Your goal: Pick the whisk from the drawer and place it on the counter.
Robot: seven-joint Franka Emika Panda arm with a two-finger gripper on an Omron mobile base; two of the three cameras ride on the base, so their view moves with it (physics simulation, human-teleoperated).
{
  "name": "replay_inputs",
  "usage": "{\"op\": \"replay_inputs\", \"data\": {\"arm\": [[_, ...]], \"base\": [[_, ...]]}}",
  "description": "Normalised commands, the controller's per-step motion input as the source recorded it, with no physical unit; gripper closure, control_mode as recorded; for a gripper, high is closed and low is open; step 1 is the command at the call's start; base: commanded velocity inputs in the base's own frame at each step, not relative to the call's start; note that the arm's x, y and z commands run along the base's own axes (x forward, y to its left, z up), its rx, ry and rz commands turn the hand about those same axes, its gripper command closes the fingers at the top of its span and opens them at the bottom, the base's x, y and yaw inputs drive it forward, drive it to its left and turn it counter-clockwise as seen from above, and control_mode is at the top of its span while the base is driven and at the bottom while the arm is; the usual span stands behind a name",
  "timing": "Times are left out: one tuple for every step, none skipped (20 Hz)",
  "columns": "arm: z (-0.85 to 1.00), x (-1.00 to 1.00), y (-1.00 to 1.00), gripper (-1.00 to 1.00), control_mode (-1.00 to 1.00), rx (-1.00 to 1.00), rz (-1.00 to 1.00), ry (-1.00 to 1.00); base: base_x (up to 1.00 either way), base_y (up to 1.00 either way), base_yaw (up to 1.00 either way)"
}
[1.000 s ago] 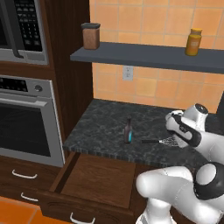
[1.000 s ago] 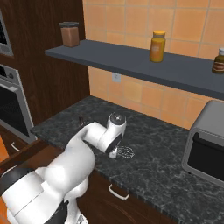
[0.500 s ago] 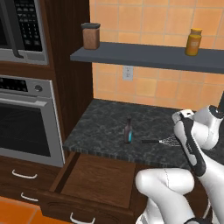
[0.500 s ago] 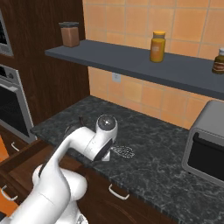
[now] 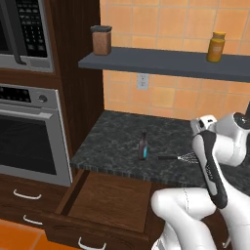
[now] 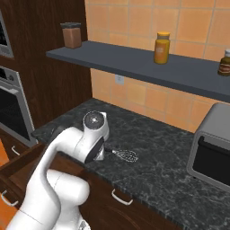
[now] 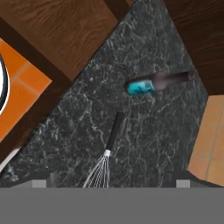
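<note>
We see the counter over the pulled-out drawer, its wood bottom bare. On the counter the whisk lies flat, black handle toward the small dark bottle, wire loops away from it; whisk and bottle near but apart. In the hand view the gripper hangs above the whisk with fingertips spread wide, gripping nothing.

speckled counter, whisk lying flat, small bottle upright, toaster oven
</note>
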Motion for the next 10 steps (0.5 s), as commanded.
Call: {"op": "replay_inputs", "data": {"arm": [[0.21, 0.00, 0.26, -1.00, -1.00, -0.02, 0.00, 0.00], [0.17, 0.00, 0.29, -1.00, -1.00, -0.02, 0.00, 0.00], [0.16, -0.04, 0.34, -1.00, -1.00, -0.03, 0.00, 0.00], [0.16, -0.03, 0.36, -1.00, -1.00, -0.03, 0.00, 0.00], [0.19, -0.02, 0.39, -1.00, -1.00, -0.03, 0.00, 0.00], [0.23, -0.04, 0.39, -1.00, -1.00, -0.04, 0.00, 0.00], [0.29, -0.08, 0.36, -1.00, -1.00, -0.05, 0.00, 0.00], [0.33, -0.11, 0.33, -1.00, -1.00, -0.05, 0.00, -0.01], [0.34, -0.14, 0.30, -1.00, -1.00, -0.05, 0.00, -0.04], [0.35, -0.18, 0.28, -1.00, -1.00, -0.04, 0.00, -0.05]], "base": [[0.00, 0.00, 0.00], [0.00, 0.00, 0.00], [0.00, 0.00, 0.00], [0.00, 0.00, 0.00], [0.00, 0.00, 0.00], [0.00, 0.00, 0.00], [0.00, 0.00, 0.00], [0.00, 0.00, 0.00], [0.00, 0.00, 0.00], [0.00, 0.00, 0.00]]}}
